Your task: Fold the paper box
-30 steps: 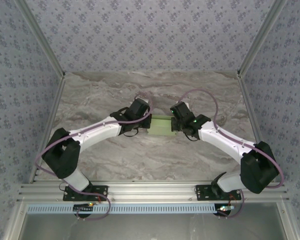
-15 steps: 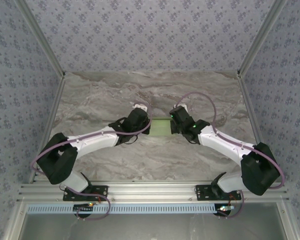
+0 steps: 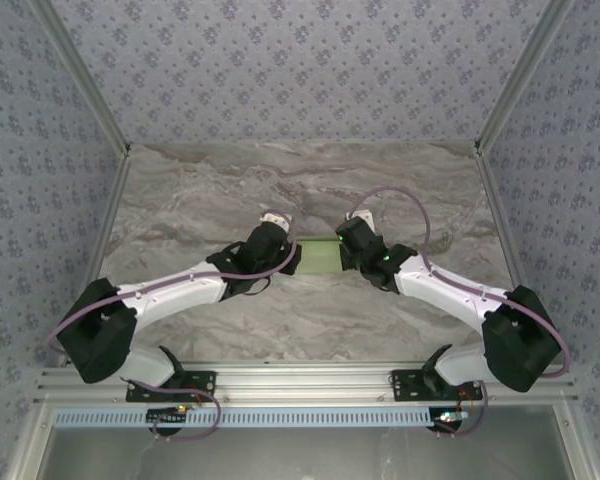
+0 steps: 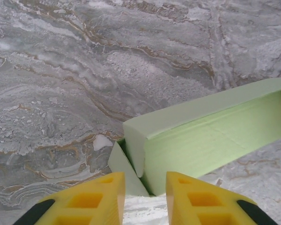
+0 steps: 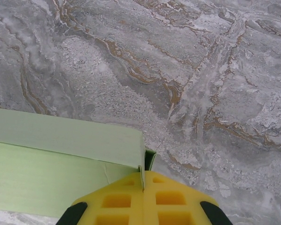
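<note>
Card comes first: the paper box point(image 3: 320, 257) lies mid-table on the marble table point(image 3: 180, 190), a long pale-green sleeve already raised into a tube, running crosswise between my two wrists.

At its right end my right gripper point(image 5: 144, 177) is pressed together, and the thin edge of the box point(image 5: 61, 159) runs straight into the seam between the pads, so I judge I am pinching that end wall. I hold it there as an anchor, so the light card cannot slide or collapse while the other end is worked.

At the left end my left gripper point(image 4: 145, 180) is spread, with bare table showing in the gap and nothing clamped. The box point(image 4: 215, 136) sits just ahead of the fingertips, and a small loose flap point(image 4: 122, 166) juts from its near corner toward my left finger. I stand low and close because that flap looks like the next thing to tuck or push in.

The end is open, so the folding seems well along but unfinished. The risk, as I see it, is crushing the tube by pushing without the right-hand anchor.
</note>
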Action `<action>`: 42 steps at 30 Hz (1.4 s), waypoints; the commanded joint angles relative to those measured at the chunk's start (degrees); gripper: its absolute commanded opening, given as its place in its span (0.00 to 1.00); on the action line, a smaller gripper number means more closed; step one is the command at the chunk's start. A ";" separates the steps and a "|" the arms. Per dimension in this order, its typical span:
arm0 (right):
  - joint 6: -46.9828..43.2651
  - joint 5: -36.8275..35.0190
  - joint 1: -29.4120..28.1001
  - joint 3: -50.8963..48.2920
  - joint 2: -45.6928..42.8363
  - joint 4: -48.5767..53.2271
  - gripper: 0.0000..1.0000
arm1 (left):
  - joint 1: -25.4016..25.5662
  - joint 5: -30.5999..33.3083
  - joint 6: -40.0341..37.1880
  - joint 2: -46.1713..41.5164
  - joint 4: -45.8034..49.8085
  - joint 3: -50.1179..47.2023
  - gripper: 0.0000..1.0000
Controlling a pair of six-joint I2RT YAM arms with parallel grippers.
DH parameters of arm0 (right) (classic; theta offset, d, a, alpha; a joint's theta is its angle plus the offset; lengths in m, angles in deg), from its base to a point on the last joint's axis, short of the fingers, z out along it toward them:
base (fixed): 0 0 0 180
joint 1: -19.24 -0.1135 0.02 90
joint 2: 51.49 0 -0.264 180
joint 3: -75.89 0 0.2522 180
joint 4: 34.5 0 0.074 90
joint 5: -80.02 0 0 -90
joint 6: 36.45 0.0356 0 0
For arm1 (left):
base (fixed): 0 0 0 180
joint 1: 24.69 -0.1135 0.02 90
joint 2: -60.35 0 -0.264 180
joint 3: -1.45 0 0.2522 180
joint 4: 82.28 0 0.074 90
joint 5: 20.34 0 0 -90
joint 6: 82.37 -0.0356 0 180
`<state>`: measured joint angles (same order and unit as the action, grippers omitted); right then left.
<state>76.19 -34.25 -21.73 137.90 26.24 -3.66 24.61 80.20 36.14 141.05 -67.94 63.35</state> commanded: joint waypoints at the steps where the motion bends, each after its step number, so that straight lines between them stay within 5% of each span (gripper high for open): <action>1: -0.04 -1.51 -0.81 0.18 0.34 4.40 0.00 | 0.21 -2.72 -0.47 -3.76 1.41 -0.94 0.32; 14: 0.03 -2.62 -1.41 0.70 0.19 4.89 0.00 | -9.42 -15.01 6.56 -1.21 -1.22 3.67 0.55; 28: 0.12 -2.80 -1.57 0.75 0.43 4.54 0.00 | -10.29 -20.52 10.08 8.27 -3.93 6.40 0.54; 42: 1.08 -3.33 -1.93 0.60 0.66 4.71 0.00 | -8.73 -18.04 11.99 8.26 -5.12 -0.10 0.47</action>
<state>76.30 -36.72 -23.02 138.01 26.29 -2.37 15.10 60.64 47.84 148.62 -76.42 65.39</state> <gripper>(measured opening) 0.059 0.469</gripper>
